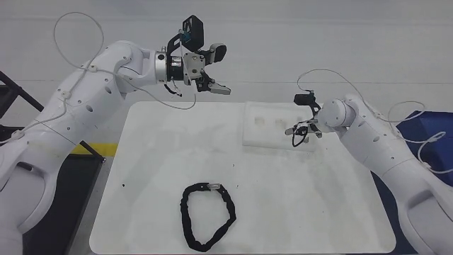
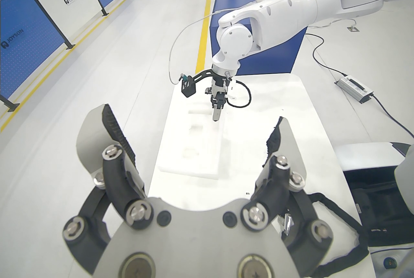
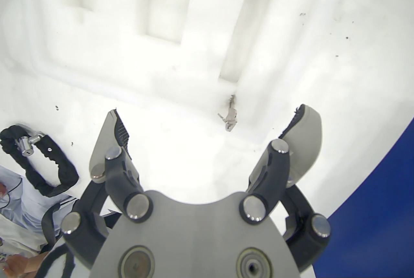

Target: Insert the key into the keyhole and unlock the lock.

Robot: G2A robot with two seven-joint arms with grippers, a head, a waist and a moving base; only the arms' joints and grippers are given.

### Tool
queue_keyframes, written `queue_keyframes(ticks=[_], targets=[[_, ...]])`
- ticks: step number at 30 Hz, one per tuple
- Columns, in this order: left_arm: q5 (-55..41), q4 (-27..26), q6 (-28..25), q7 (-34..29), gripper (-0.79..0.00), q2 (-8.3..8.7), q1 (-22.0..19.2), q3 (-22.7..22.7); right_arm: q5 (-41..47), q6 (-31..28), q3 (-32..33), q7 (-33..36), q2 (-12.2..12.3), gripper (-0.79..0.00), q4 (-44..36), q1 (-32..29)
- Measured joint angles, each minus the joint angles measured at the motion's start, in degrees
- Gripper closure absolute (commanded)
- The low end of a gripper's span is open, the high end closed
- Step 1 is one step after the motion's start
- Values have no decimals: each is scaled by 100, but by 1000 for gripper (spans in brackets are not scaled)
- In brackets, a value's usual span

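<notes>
Table (image 1: 141, 184) carries a foam tray (image 1: 269, 140) at far right and a chain lock (image 3: 56, 161) near the front. Left gripper (image 2: 193, 114) spread wide, raised above far edge. Right gripper (image 3: 207, 111) spread, empty, over the key (image 3: 230, 118) lying on the tray.

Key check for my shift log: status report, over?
Left gripper, right gripper: open, empty. Key on foam tray, near right gripper. Chain lock apart on table. Nothing blocking.

Left claw (image 2: 194, 124) gapes wide, raised and aimed sideways toward the right claw (image 3: 207, 112), which points down with its fingers spread apart.
</notes>
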Motion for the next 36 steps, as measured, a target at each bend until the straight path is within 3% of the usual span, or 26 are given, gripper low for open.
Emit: queue_keyframes(ticks=[1, 3, 5, 7, 12, 17, 19, 26, 32, 36], targets=[[0, 0, 0, 0, -785, 0, 0, 0, -97, 62, 18, 20, 33, -767, -123, -55], [0, 0, 0, 0, -785, 0, 0, 0, -272, 164, 29, 56, 78, -563, -279, -133], [0, 0, 0, 0, -785, 0, 0, 0, -361, 242, 73, 93, 120, -505, -436, -224], [0, 0, 0, 0, -785, 0, 0, 0, -486, 336, 110, 150, 159, -397, -560, -287], [0, 0, 0, 0, -785, 0, 0, 0, -679, 509, 221, 252, 229, -382, -773, -426], [0, 0, 0, 0, -785, 0, 0, 0, -834, 702, 338, 194, 265, -286, -818, -545], [0, 0, 0, 0, -785, 0, 0, 0, -893, 778, 375, 164, 266, -283, -812, -579], [0, 0, 0, 0, -785, 0, 0, 0, -955, 879, 451, 101, 208, -265, -703, -655], [0, 0, 0, 0, -785, 0, 0, 0, -958, 796, 496, 3, 128, -163, -569, -668], [0, 0, 0, 0, -785, 0, 0, 0, -950, 836, 527, -56, 69, -154, -449, -668]])
